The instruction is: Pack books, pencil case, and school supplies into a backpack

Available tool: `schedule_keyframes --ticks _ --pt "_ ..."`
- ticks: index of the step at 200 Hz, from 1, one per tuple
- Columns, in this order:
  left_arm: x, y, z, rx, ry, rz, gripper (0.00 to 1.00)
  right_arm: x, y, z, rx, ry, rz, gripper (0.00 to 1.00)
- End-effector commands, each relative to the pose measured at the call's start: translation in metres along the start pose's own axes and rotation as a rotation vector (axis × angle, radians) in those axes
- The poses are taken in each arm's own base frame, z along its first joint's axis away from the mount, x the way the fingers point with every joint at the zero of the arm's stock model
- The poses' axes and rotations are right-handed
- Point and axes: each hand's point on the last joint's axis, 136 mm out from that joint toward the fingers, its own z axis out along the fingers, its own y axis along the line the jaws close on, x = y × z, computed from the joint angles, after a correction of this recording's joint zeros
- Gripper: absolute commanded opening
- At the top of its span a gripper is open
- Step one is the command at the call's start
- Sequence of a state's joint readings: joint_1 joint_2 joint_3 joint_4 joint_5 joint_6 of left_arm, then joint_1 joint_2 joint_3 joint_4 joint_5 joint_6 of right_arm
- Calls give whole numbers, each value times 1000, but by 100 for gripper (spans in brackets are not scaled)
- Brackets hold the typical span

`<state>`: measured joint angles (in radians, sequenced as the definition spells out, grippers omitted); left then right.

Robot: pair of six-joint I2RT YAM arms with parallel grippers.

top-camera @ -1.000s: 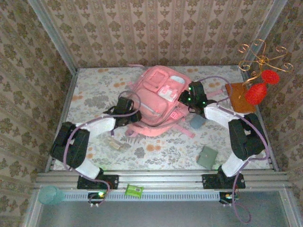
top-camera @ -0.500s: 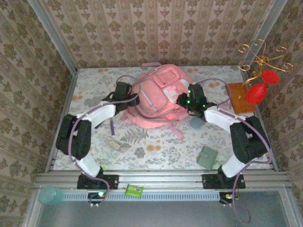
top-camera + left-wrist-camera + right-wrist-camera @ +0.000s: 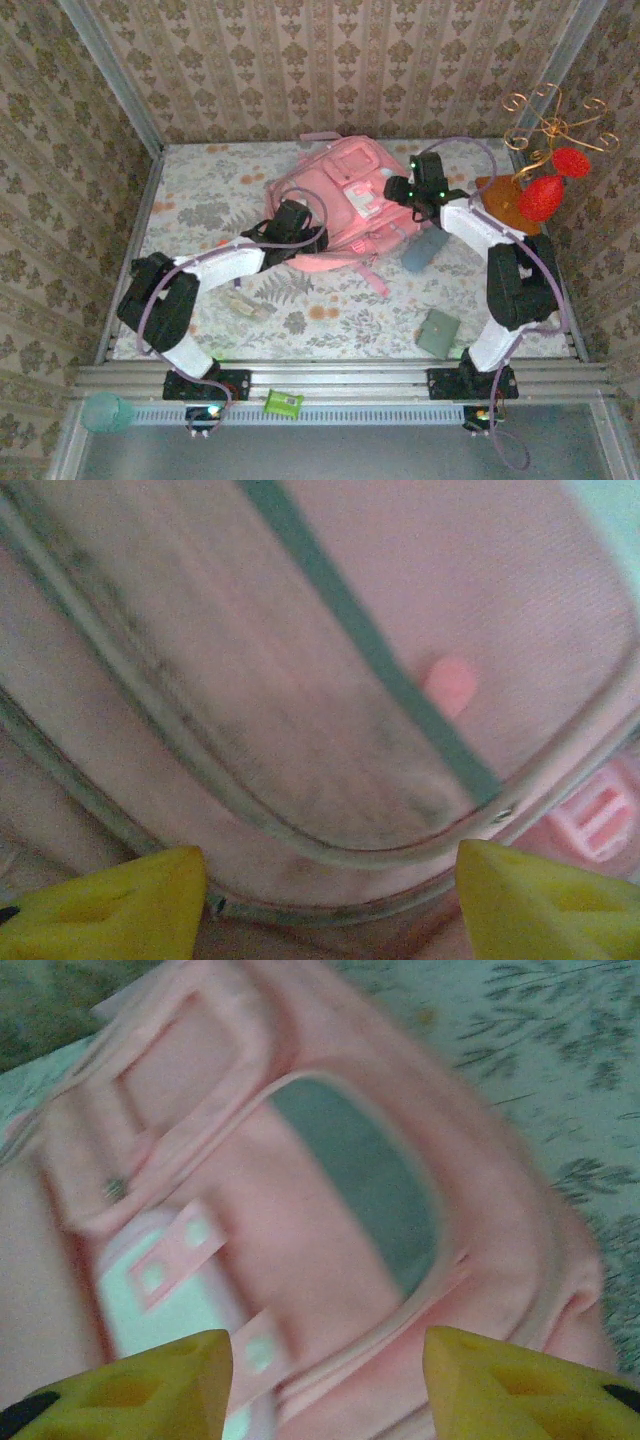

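backpack (image 3: 345,200) lies mid surface (image 3: 200,190), long axis far-to-near, strap trailing near-right | left gripper (image 3: 325,900) open, empty, at its near-left flank | right gripper (image 3: 325,1385) open, empty, over its right-side pockets | backpack between both, neither nearer

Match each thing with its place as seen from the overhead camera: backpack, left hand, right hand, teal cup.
Things:
1. backpack
2. left hand
3. right hand
4. teal cup

Places:
A. at the backpack's far right side
B. beyond the near left corner of the table
C. middle of the table, toward the back
D. at the backpack's near left edge

Pairs: 1-C, 2-D, 3-A, 4-B
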<state>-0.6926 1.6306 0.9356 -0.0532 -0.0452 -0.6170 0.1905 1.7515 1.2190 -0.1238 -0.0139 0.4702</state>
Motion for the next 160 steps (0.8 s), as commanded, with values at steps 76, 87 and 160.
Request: schedule_keyframes --ticks 76,87,160 --pt "-58 20 1 -30 -63 21 67 74 -8 14 -148 252 194 51" --pt "-59 4 -4 -26 -76 60 67 73 -1 5 -189 229 194 50" --pt "14 -89 12 66 28 50 56 60 -3 -23 -168 125 96 45"
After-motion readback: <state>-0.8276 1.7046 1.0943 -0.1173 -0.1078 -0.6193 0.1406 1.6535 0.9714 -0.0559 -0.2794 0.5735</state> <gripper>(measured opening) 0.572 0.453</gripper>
